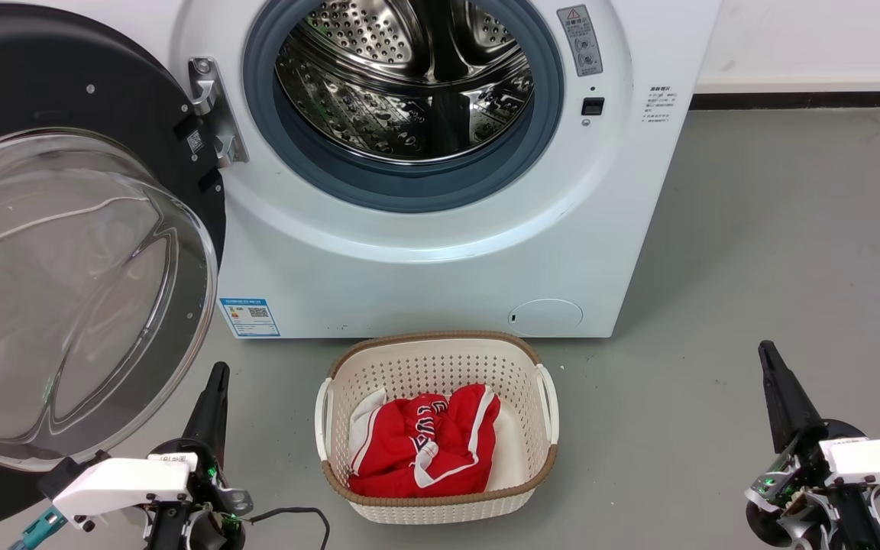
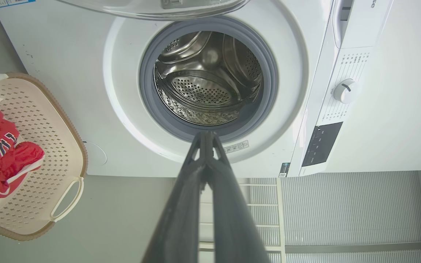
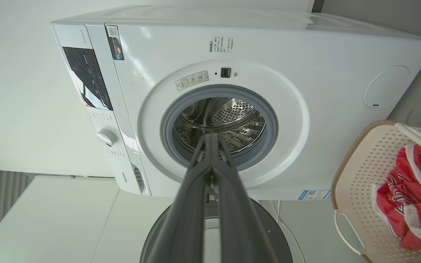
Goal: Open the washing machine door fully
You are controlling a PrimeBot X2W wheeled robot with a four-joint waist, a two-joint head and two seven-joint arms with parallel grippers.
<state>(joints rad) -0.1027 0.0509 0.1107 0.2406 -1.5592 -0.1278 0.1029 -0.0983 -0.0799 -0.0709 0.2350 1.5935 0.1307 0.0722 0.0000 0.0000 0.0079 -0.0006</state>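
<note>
Holding our left pincer and right pincer low, each closed tight and gripping nothing, we see the laundry basket between them, the door swung wide on its hinge at our left, and the steel drum beyond.

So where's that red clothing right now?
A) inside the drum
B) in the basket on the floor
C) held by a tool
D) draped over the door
B: the red garment lies bunched in the perforated basket, which stands on the floor in front of the machine.
</note>
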